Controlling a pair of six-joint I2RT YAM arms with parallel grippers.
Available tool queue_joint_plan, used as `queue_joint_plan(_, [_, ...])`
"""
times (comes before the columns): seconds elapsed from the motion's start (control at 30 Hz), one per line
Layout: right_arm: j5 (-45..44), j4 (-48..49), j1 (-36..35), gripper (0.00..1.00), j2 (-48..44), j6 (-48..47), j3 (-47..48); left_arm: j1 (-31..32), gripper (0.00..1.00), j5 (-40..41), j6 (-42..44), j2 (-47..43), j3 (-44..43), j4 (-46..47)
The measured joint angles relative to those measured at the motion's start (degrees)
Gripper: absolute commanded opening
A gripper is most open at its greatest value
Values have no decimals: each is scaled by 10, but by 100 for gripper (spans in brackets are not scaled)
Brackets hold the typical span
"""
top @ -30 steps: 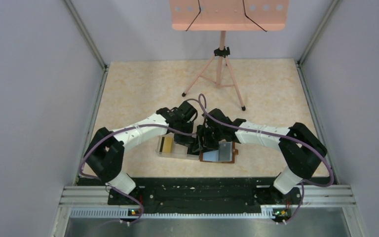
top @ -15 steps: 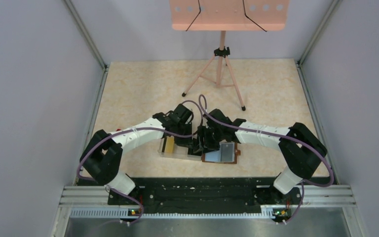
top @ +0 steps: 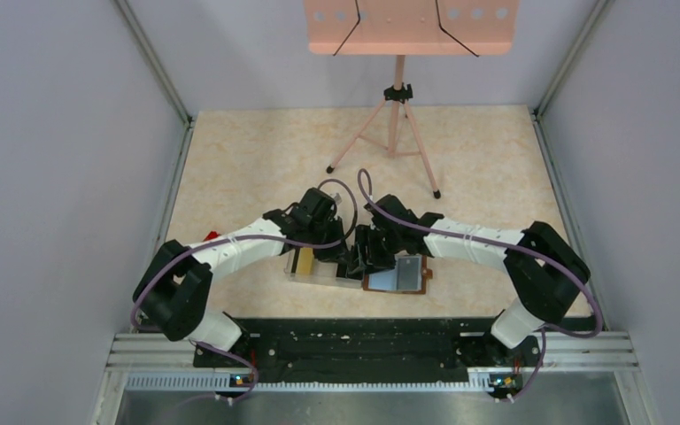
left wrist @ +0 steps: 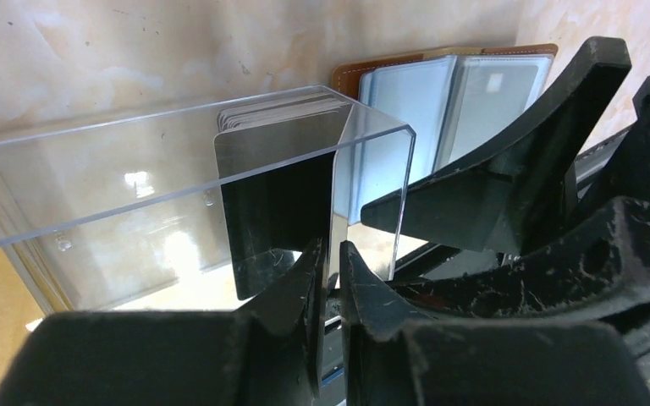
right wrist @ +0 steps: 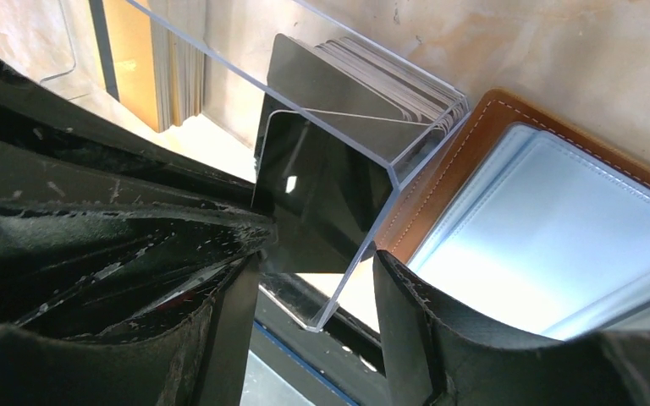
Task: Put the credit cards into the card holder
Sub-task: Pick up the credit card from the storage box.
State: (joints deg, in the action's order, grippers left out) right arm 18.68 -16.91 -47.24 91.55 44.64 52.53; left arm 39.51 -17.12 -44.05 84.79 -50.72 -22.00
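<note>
A clear plastic tray (top: 316, 274) holds yellow cards (top: 301, 259) at its left end and a stack of black cards (right wrist: 372, 76) at its right end. The brown card holder (top: 400, 274) lies open right of the tray, pale blue-grey inside up (right wrist: 542, 228). My left gripper (left wrist: 330, 258) is at the tray's right end, jaws pinched on one upright black card (left wrist: 275, 203), which stands in front of the stack (right wrist: 322, 194). My right gripper (right wrist: 315, 296) is open, straddling the tray's end wall next to the card holder.
A pink tripod stand (top: 396, 133) with a flat board on top stands at the back of the table. Grey walls close in left and right. Both grippers (top: 357, 257) crowd together over the tray's right end.
My left arm's wrist and elbow have swung left while its fingers stayed at the tray's right end. The right arm has barely moved.
</note>
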Motion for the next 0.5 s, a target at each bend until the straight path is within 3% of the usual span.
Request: queue_joint_plan(0.5, [10,28,5,52,-48,15,-30,-1,18,-25,-11,12,2,26])
